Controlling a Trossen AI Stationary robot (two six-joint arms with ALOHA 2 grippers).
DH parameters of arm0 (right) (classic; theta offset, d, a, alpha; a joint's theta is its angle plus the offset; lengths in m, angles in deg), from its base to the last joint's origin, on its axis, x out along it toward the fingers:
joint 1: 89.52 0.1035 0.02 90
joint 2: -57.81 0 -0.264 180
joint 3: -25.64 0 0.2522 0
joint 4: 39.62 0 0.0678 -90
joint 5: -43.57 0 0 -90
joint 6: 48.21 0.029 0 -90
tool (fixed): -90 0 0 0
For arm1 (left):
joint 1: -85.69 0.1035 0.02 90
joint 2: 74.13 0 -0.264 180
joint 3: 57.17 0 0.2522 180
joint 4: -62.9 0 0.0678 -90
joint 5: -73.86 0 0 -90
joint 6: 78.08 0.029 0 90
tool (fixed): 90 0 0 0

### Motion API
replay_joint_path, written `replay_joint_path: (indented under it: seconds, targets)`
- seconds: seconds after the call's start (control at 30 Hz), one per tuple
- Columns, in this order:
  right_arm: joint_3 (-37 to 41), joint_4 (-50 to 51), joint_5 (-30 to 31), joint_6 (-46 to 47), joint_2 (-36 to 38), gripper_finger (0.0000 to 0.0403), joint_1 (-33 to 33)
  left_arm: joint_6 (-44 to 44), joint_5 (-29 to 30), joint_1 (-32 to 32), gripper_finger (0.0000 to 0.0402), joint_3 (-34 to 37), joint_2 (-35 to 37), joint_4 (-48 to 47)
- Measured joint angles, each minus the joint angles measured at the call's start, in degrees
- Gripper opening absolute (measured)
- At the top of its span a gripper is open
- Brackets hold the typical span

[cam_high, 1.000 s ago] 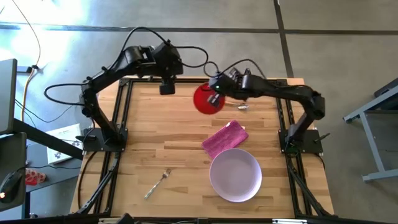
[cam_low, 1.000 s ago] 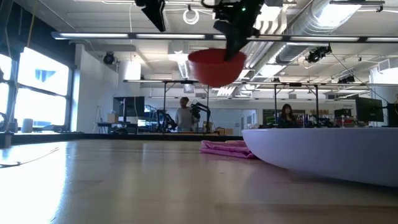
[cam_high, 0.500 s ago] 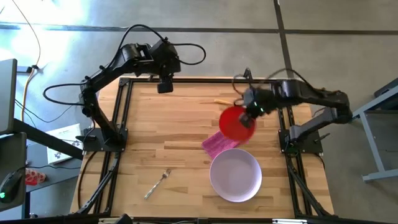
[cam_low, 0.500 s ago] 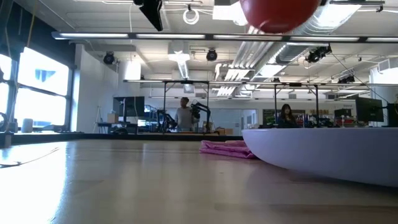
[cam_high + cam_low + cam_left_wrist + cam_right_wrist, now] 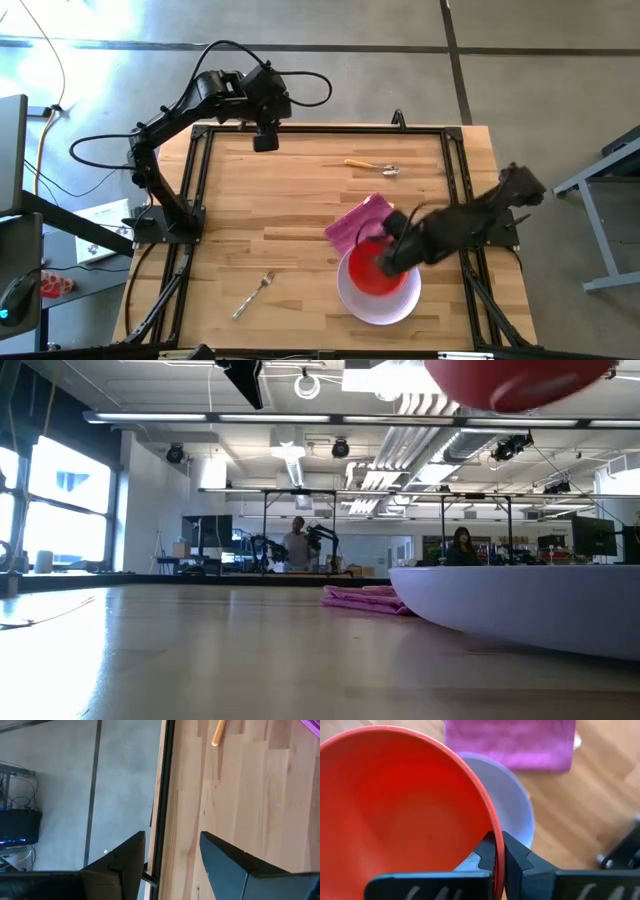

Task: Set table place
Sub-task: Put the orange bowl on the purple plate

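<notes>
Having crossed from the spoon, the right tool (image 5: 498,851), pinching the red bowl (image 5: 378,272), hangs over the plate (image 5: 352,296).

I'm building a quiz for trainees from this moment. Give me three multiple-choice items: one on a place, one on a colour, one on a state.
1. Where is the red bowl?
A. above the lavender plate
B. beside the fork
C. on the napkin

2. What colour is the spoon handle?
A. green
B. yellow
C. black

3. The right gripper is:
A. open, empty
B. shut on the bowl's rim
C. out of view

Key: A, the low view shows it held high over the plate; B, the handle shows yellow; B, fingers pinch the rim.
</notes>
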Motion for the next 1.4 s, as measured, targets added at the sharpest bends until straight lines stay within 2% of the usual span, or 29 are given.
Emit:
replay_joint_path:
  seconds: [0.3, 0.7, 0.93, 1.03, 1.23, 1.4]
  targets:
    - [0.0, -3.84, -2.32, 11.06, -9.9, 0.0, 4.62, 1.2, -2.18, 0.0, 0.0179, 0.02, 0.0, -0.25]
    - [0.0, 3.19, 0.6, 21.04, -11.47, 0.0, 9.08, 2.53, -2.6, -0.02, 0.0179, 0.02, 0.0, -1.19]
    - [0.89, 2.91, 2.18, 23.04, -11.04, 0.0, 9.79, 2.18, -2.69, -0.38, 0.0179, 0.04, 0.0, -1.49]
    - [7.18, -1.5, 1.92, 22.03, -7.07, 0.0, 9.04, 2.09, -2.69, -0.83, 0.0179, 0.04, 0.0, -1.49]
    - [27.28, -17.03, 2.11, 19.58, 7.39, 0.0, 6.96, 2.06, -3.12, -1.5, 0.0179, 0.04, -0.02, -1.91]
    - [36.52, -26.23, 1.86, 19.41, 13.28, 0.0, 6.43, 0.55, -3.11, -1.51, 0.0179, 0.04, -0.02, -1.9]
